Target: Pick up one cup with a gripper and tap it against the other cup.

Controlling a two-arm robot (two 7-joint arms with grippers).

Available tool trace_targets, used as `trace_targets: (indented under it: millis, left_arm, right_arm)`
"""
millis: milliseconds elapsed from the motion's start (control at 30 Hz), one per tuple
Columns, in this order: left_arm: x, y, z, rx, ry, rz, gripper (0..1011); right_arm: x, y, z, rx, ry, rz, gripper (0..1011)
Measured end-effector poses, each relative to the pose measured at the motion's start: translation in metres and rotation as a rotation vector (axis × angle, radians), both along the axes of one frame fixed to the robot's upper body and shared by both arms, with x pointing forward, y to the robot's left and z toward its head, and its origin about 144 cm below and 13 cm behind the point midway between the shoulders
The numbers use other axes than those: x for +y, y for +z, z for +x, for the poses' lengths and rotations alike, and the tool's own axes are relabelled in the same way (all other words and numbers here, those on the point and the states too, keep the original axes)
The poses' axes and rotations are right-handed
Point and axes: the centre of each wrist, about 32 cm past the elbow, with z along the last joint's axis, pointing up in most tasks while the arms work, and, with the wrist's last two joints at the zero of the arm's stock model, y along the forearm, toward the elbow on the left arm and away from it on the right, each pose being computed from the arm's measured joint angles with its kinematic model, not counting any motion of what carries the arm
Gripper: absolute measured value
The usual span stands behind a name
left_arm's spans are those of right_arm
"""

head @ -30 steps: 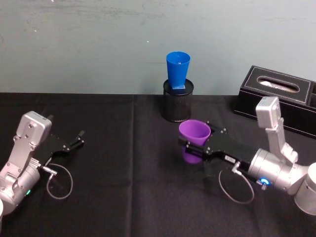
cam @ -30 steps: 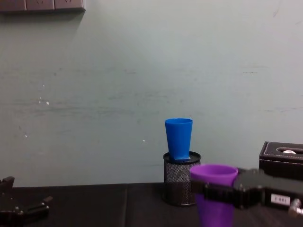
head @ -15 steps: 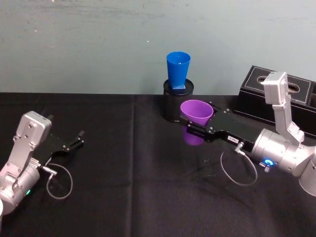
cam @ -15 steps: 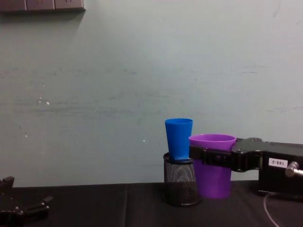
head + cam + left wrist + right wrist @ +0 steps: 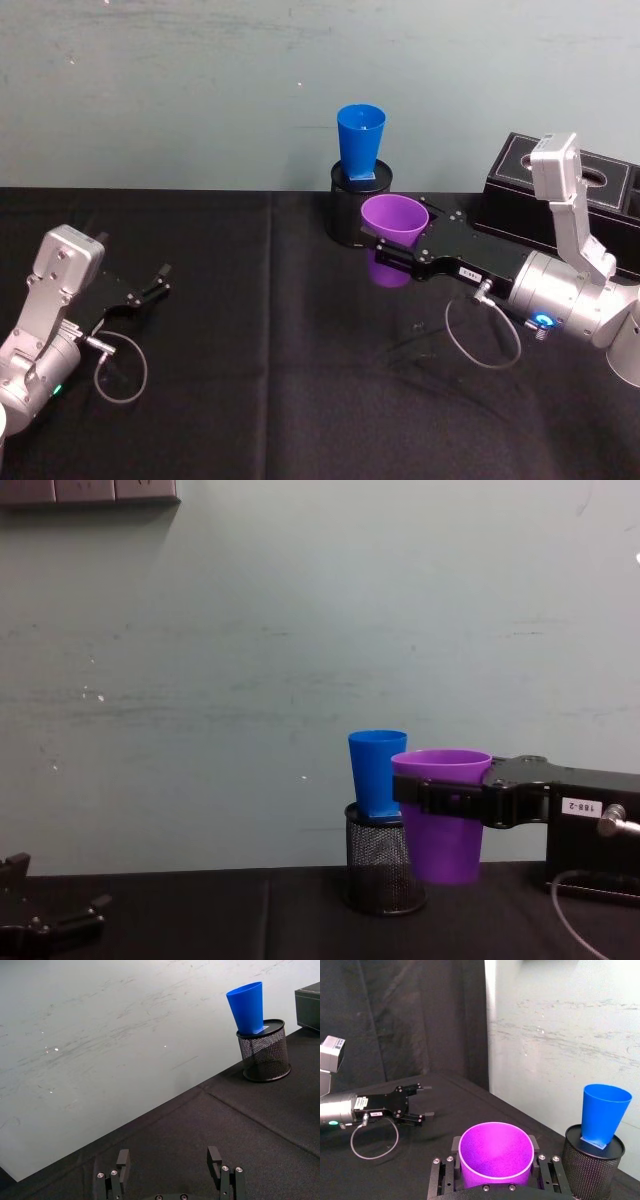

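Note:
My right gripper [image 5: 388,247] is shut on the purple cup [image 5: 393,217] and holds it upright off the table, just in front and to the right of the blue cup [image 5: 360,141]. The blue cup stands on a black mesh cylinder [image 5: 350,216]. In the chest view the purple cup [image 5: 441,825] overlaps the blue cup's [image 5: 371,774] right side at about rim height. The right wrist view shows a gap between the purple cup [image 5: 494,1152] and the blue cup [image 5: 603,1113]. My left gripper [image 5: 155,281] rests open at the table's left, and its fingers [image 5: 214,1154] hold nothing.
A black tissue box [image 5: 558,190] sits at the back right, behind my right arm. Black cloth [image 5: 260,400] covers the table. A pale wall [image 5: 300,630] stands close behind the mesh cylinder [image 5: 378,876].
My right gripper has lifted the purple cup, close beside the blue cup. The left arm has stayed still.

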Motion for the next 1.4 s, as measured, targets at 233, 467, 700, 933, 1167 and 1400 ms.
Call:
trace_targets:
  millis: [233, 467, 700, 933, 1167, 1400]
  left_arm:
    - [0.0, 0.0, 0.0, 0.0, 0.0, 0.0, 1011]
    - [0.0, 0.0, 0.0, 0.0, 0.0, 0.0, 1011]
    - [0.0, 0.0, 0.0, 0.0, 0.0, 0.0, 1011]
    - [0.0, 0.0, 0.0, 0.0, 0.0, 0.0, 1011]
    - [0.0, 0.0, 0.0, 0.0, 0.0, 0.0, 1011]
    - [0.0, 0.0, 0.0, 0.0, 0.0, 0.0, 1011]
  right_arm:
    - [0.002, 0.0021, 0.0006, -0.005, 0.009, -0.007, 754]
    - [0.002, 0.002, 0.0006, -0.005, 0.009, -0.008, 754]
    - [0.002, 0.0019, 0.0005, -0.006, 0.009, -0.007, 754]
    - [0.002, 0.0018, 0.0005, -0.006, 0.009, -0.007, 754]
    - [0.0018, 0.0016, 0.0004, -0.006, 0.008, -0.007, 754]
    - [0.0018, 0.0014, 0.0004, -0.006, 0.008, -0.008, 754]
